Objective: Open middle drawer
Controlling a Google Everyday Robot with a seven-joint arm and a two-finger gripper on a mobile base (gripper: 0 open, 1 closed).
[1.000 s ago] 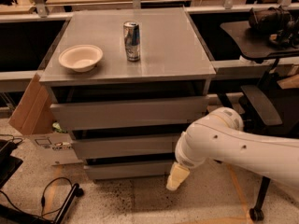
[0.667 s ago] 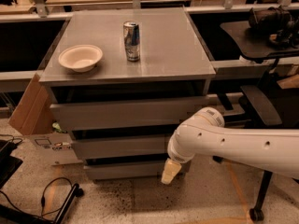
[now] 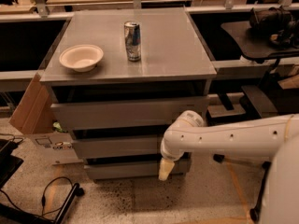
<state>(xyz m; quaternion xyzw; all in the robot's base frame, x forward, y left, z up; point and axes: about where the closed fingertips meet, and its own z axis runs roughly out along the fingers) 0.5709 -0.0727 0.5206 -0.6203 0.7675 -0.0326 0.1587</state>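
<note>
The grey tabletop topped a cabinet of three drawers stacked one under another. A bowl sat near the tabletop's left edge, towards the front left corner. A can stood upright near the middle of the tabletop, well apart from the bowl and to its right.

The middle drawer lay below the tabletop's front edge, between the taller front above it and the shorter one beneath. Its plain grey front looked pushed in, roughly in line with the other two.

The white arm reached in from the right, below the tabletop's front right corner. Its rounded wrist covered the right end of the middle drawer's front. The cream end effector hung down from the wrist, pointing at the floor, in front of the right part of the lowest drawer. It was open, but whether it touched any front could not be told.

A cardboard box leaned against the cabinet under the tabletop's left edge. A black cable lay on the floor near it.
</note>
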